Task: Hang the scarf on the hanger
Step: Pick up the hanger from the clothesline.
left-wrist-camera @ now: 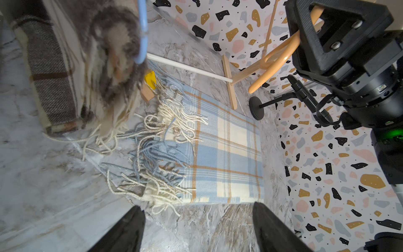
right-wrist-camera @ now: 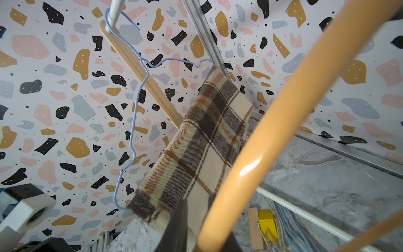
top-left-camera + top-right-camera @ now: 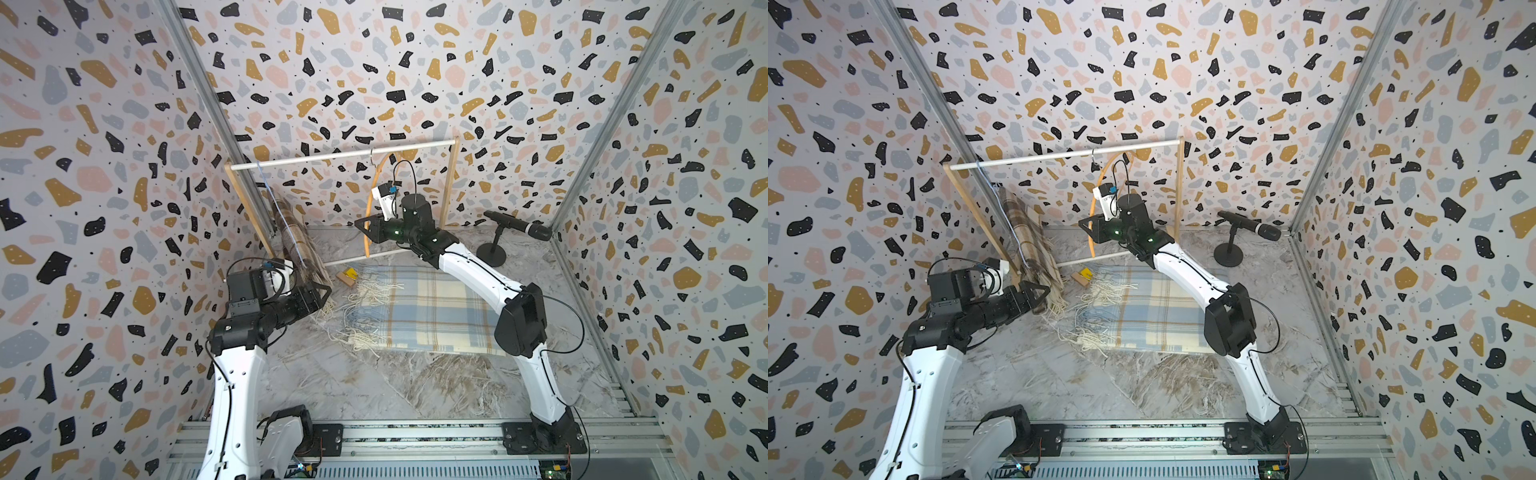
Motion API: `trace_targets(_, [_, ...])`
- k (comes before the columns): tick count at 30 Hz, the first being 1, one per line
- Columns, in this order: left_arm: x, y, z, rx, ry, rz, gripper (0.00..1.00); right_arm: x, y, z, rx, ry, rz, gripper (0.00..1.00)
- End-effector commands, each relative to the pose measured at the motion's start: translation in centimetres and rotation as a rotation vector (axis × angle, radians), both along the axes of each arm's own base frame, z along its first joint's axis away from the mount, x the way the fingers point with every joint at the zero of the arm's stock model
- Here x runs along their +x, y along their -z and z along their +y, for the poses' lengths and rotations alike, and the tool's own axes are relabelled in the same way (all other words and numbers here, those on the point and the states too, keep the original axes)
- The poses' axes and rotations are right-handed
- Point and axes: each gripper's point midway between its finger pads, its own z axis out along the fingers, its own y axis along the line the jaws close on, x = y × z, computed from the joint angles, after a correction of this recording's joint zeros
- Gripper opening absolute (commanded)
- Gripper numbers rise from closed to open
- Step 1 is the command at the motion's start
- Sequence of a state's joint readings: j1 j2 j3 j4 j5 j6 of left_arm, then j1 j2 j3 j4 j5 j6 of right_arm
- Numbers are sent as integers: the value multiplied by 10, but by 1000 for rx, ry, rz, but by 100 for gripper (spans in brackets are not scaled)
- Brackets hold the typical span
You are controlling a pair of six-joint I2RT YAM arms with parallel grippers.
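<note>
On the tabletop [image 3: 374, 395], centre: the blue-and-cream plaid scarf [image 3: 428, 316] lies flat, folded in layers, with its fringe [image 1: 157, 135] splayed toward the left arm. Not on a hanger yet.

Right pincer [image 3: 365, 228] looks clamped on the orange hanger [image 2: 272, 131], which hangs by its hook from the rack rail [image 3: 340, 154]. Left pincer [image 1: 197, 206] is wide apart and empty, hovering off the scarf's fringed end. It's close to the brown scarf [image 3: 291, 237] draped on the blue wire hanger [image 2: 133, 122] at the rail's left end.

Handling, my read:
- **Material:** woven wool-type cloth, light, fully limp, fairly grippy. It shouldn't slip from the pads but won't hold shape.
- **Risk:** the layers will likely peel apart if only the top one gets pinched.
- **Where to grip:** skip the fringe, since strands snag and pull loose. Take the woven body just behind it and bite the full stack at an edge.
- **Lift:** go high enough that the tail clears the tabletop.
- **Hanger:** it probably swings on its hook, so it needs steadying while the cloth feeds through.
</note>
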State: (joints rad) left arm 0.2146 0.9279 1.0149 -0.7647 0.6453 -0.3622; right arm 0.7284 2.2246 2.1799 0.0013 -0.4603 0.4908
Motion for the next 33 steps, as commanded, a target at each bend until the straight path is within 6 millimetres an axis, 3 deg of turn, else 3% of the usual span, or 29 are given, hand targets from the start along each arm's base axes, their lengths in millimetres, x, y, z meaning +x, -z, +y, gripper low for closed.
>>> trace_targets(1, [1,-14,0,26,15,-43,80,-25,-76,-16,51,-28,-167,0])
trace_targets(14, [-3,-14,4,81,21,-22,79,-46,-37,-30,-68,0,-176,0])
trace_targets(19, [-6,-26,3,123,41,-42,79,-59,-7,-45,-159,-2,-182,0])
trace_targets(22, [-7,-33,-13,117,115,-37,78,-70,19,-62,-251,14,-198,0])
trace_targets(27, [-10,-52,-49,146,253,-59,78,-93,84,-106,-441,46,-181,0])
trace_targets(33, [4,-73,-105,63,404,-110,78,-124,127,-158,-606,77,-185,0])
